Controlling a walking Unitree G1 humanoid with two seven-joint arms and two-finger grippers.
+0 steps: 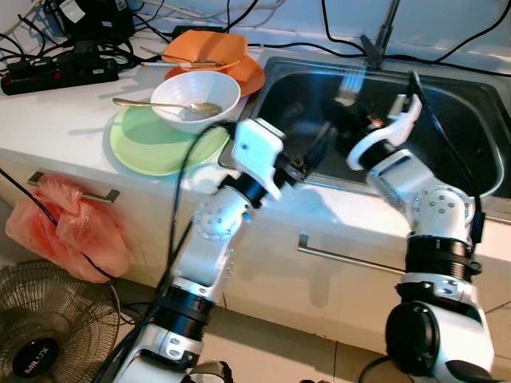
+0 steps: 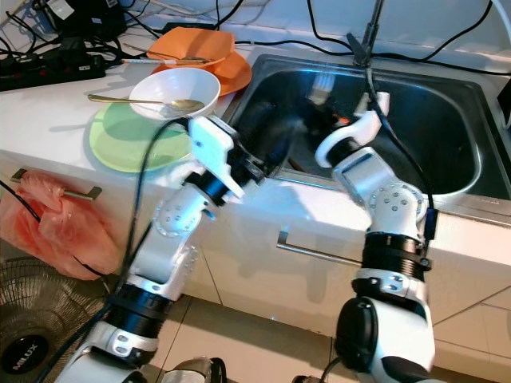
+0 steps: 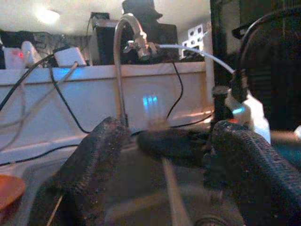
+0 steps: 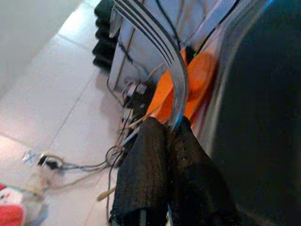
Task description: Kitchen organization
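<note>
right gripper (image 4: 171, 134) pinching fork (image 4: 160, 52) over sink (image 1: 447, 96), tines pointing away | left gripper (image 3: 169, 155) fingers spread, empty, beside it

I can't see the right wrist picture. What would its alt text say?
Two black fingers of the right gripper pinch the neck of a silver fork, its tines pointing away from the camera. Behind it lie orange dishes, tangled cables and the dark sink wall.

White counter (image 1: 56, 120) over drawers, tiled floor (image 1: 263, 343), standing fan (image 1: 48, 327).
</note>
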